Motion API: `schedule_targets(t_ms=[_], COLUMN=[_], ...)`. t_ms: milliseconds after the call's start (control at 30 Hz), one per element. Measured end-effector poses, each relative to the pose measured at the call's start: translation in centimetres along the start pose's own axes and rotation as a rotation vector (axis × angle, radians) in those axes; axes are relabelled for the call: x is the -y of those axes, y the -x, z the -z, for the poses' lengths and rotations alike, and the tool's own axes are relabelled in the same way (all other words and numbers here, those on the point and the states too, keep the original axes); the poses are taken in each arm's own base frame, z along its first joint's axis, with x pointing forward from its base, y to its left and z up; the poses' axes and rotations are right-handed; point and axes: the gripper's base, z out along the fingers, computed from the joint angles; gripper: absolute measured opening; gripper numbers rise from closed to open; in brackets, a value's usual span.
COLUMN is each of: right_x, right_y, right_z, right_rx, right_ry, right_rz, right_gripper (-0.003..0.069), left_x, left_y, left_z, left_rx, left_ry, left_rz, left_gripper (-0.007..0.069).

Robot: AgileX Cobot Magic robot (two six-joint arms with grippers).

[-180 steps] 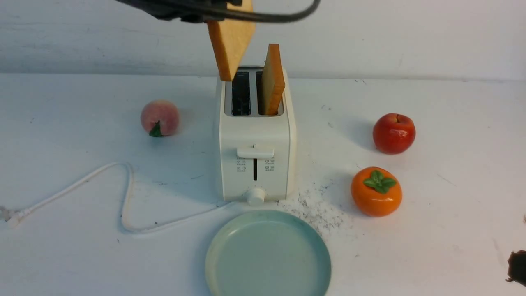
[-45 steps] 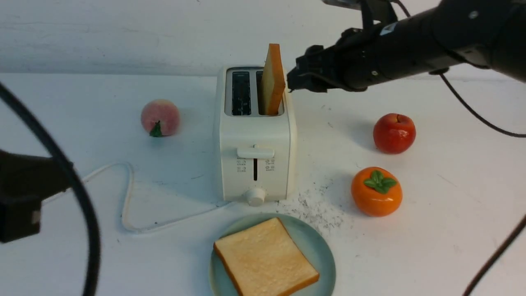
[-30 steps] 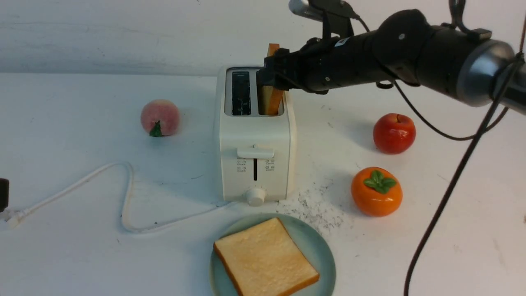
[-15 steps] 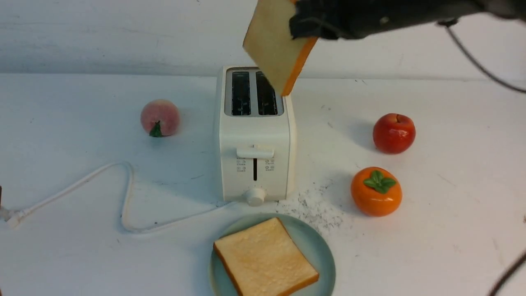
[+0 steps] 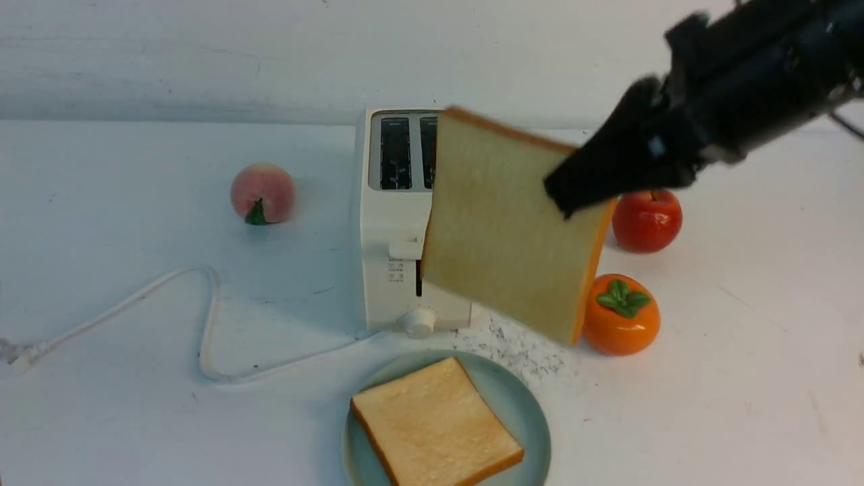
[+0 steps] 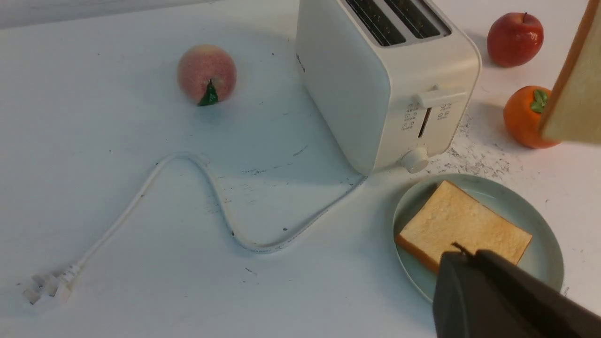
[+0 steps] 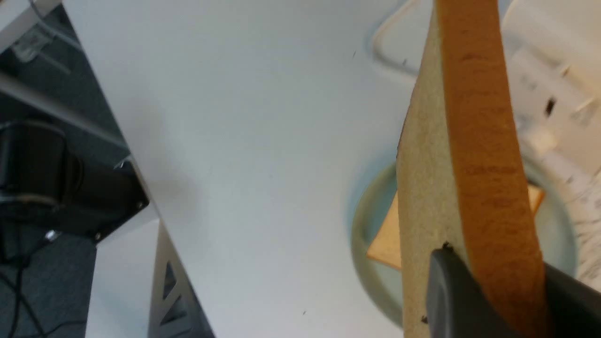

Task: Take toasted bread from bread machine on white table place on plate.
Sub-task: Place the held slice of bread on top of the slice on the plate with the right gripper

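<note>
Front view: the right end effector (image 5: 567,196) is clamped on the upper corner of one slice of toasted bread (image 5: 499,236), which hangs tilted in the air below it. Behind that held slice stands the bread machine (image 5: 391,223), and lower, towards the camera, the plate (image 5: 526,412) sits on the table (image 5: 135,378) with the second slice (image 5: 435,425) lying flat in it. A red apple (image 5: 648,219) and an orange persimmon (image 5: 624,320) lie just below the end effector; a peach (image 5: 263,194) lies beyond the bread machine from it.

Left wrist view: the left end effector (image 6: 488,291) shows only as a dark shape, so I cannot tell if it is apart or together. The plate (image 6: 540,230) and its slice (image 6: 460,230) lie right under its tip, the bread machine (image 6: 366,94) farther ahead, the held slice (image 6: 575,94) at the picture's edge.

Right wrist view: the right end effector (image 7: 507,300) pinches the held slice (image 7: 474,117) on both faces, crust edge towards the camera. The plate (image 7: 371,263) and its slice (image 7: 385,244) lie beneath.
</note>
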Motion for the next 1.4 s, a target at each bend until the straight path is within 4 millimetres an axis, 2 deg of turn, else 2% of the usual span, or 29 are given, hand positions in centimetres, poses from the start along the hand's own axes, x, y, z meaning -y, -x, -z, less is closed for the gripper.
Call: schedule_targets(t_ms=[33,200,467,600,700,1067,1233,1400], right_x=[0.1,2.5,5.4,7.0,8.1,10.1,10.5,10.1], right_y=[-0.2,-4.2,-5.3,-5.8,-6.2,-6.4,-6.1,-4.9], right_z=[-0.2,-4.9,-9.1,-11.9,-13.0,-13.8,-13.6,-12.5], right_rx=[-0.005,-0.102,-0.065,-0.053,-0.053,-0.028,-0.045,-0.039], right_ry=[0.005,0.124,0.183,0.186,0.154,-0.008,-0.051,-0.073], right_rz=[-0.002,-0.042,-0.145,-0.113,-0.111,-0.097,-0.046,0.019], right_gripper=[0.0115,0.0115,0.0118,0.0178,0.0234,0.0390,0.0415,0.0417], left_x=[0.0,0.0,0.0,0.0,0.0,0.0,0.0,0.0], left_y=[0.0,-0.1,-0.1,-0.1,-0.1,-0.2,-0.3,-0.3], left_z=[0.0,0.0,0.0,0.0,0.0,0.0,0.0,0.0], left_rx=[0.000,-0.009,-0.008,-0.009,-0.010,-0.022,-0.028,-0.032], left_ry=[0.000,0.002,0.001,0.002,0.002,0.004,0.005,0.005], left_rz=[0.000,0.000,0.000,0.000,0.000,0.000,0.000,0.000], left_gripper=[-0.0014,-0.0014,-0.0014,-0.0014,-0.0014,-0.0014,-0.0014,-0.0014])
